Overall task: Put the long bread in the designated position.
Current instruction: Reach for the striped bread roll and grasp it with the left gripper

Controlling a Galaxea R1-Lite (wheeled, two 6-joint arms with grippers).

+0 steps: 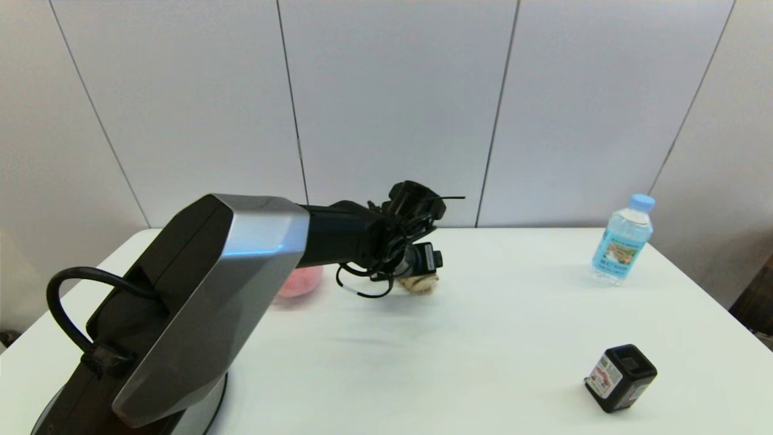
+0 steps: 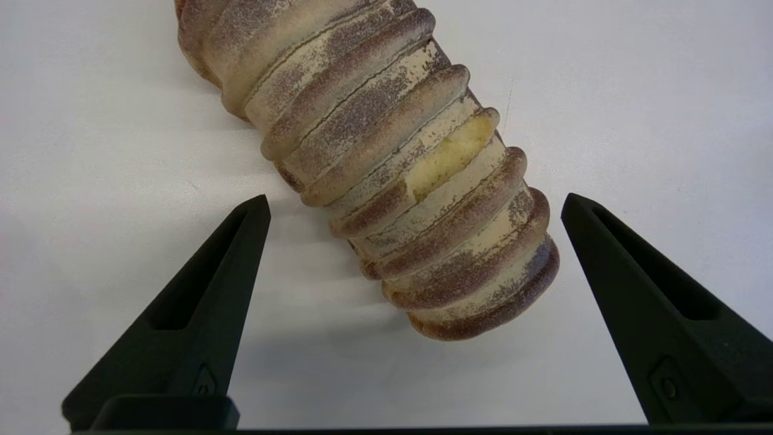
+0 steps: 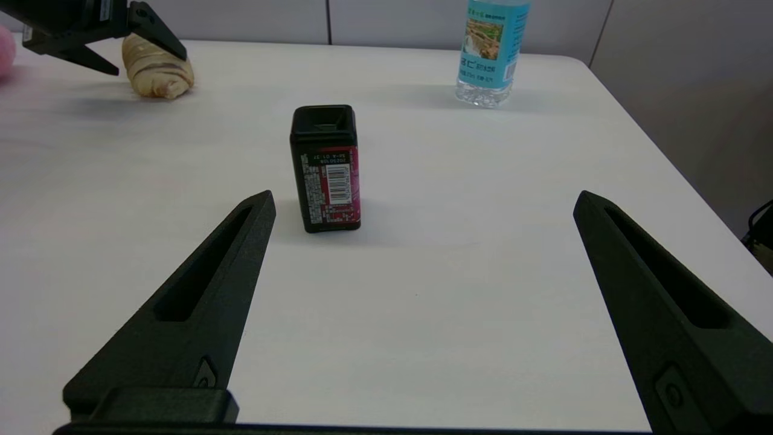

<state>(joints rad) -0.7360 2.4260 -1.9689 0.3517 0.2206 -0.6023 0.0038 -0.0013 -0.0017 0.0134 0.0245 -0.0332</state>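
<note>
**Black left fingers spread over the long bread, nothing gripped**

Black fingers of the left gripper [image 2: 413, 208] stand wide apart, one on each side of the long bread [image 2: 386, 163]; neither touches it. The loaf lies flat on the white table [image 2: 634, 90], running diagonally between the fingers, with its near end about level with the fingertips.

Left wrist view only: crosswise ridges, dark-brown dusting, and a pale yellow chipped patch on one ridge (not readable from the head camera).

Head view: the left gripper [image 1: 423, 275] is at the far middle of the table [image 1: 483, 338], reached out from the left arm [image 1: 211, 302], which fills the near left. Just a tan end of the long bread [image 1: 421, 284] pokes out under the wrist. A pink plush peach [image 1: 299, 281] sits just beside it to the left, half hidden behind the arm.

Right wrist view: the right gripper [image 3: 423, 205] is raised at the near right of the table [image 3: 483, 302], fingers also wide apart and holding nothing. It faces a small black box [image 3: 326, 169] with a red label and barcode, standing upright. Farther off, the same view catches the long bread [image 3: 158, 75] nearly end-on with one left fingertip above it, a sliver of the pink plush peach [image 3: 5, 51] at the edge, and the water bottle [image 3: 492, 51] at the far right.

Head view places the small black box [image 1: 620, 377] near right and the water bottle [image 1: 623, 248] far right, both well apart from the loaf.
</note>
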